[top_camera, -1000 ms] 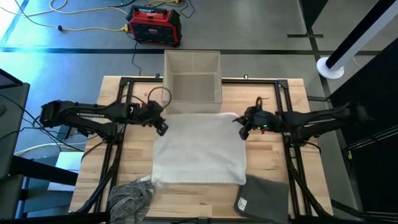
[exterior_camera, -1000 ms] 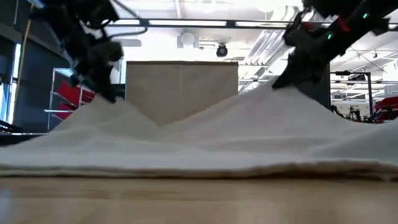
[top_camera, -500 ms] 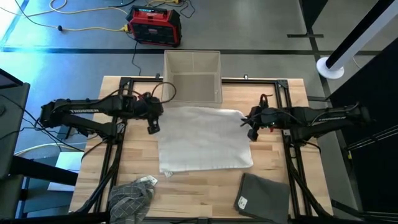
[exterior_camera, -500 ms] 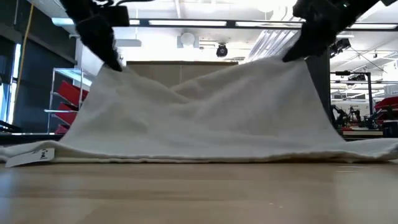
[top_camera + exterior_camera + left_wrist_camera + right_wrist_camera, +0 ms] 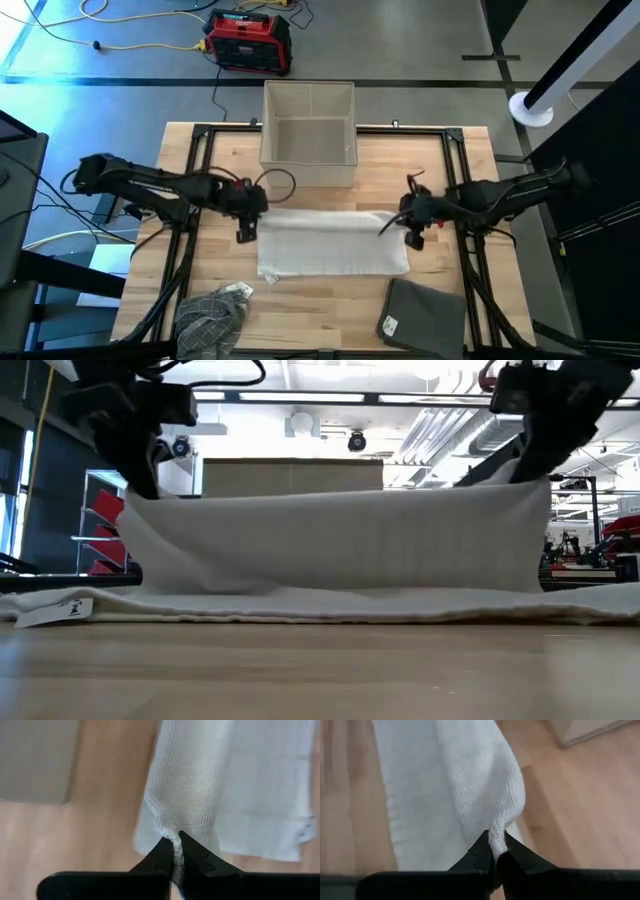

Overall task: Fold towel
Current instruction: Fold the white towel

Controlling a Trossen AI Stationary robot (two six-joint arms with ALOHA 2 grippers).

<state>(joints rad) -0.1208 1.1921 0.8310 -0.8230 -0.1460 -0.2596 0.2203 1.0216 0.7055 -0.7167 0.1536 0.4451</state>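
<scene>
Well, towel (image 5: 333, 243): mid-table, far edge lifted over near half (fold underway).
Left gripper (image 5: 247, 216): pinching one corner.
Right gripper (image 5: 408, 226): pinching the other.
Left: lay down, release.

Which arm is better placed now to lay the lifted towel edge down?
Neither alone: the left pincer and right pincer each pinch one corner of the white towel at equal height, so both should lower together.
</scene>
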